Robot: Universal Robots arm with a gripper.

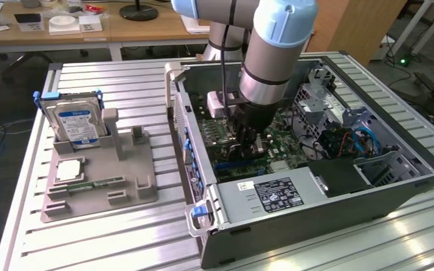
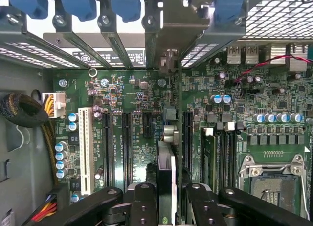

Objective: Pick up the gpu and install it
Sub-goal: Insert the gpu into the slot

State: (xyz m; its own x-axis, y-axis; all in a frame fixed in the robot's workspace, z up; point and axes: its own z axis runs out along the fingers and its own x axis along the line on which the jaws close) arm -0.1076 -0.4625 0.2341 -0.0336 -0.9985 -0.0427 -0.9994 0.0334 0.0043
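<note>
The gpu [image 2: 167, 163] is a thin dark card seen edge-on, standing over the green motherboard [image 2: 137, 94] between two long black slots. Its silvery end bracket [image 2: 172, 28] lies against the case's rear slot openings, under the blue clips. My gripper [image 2: 167, 202] is shut on the card, one black finger on each face. In the exterior view the gripper [image 1: 245, 141] reaches down into the open computer case [image 1: 398, 186], low over the motherboard [image 1: 277, 141]. I cannot tell whether the card's edge sits in a slot.
On the exterior view's left, a grey fixture [image 1: 126, 164] holds a silver hard drive [image 1: 77, 121] with a blue label, a square chip [image 1: 69, 170] and a narrow green memory stick [image 1: 100, 182]. The power supply [image 1: 277, 195] fills the case's near end. Cables [image 2: 22, 111] run beside the motherboard.
</note>
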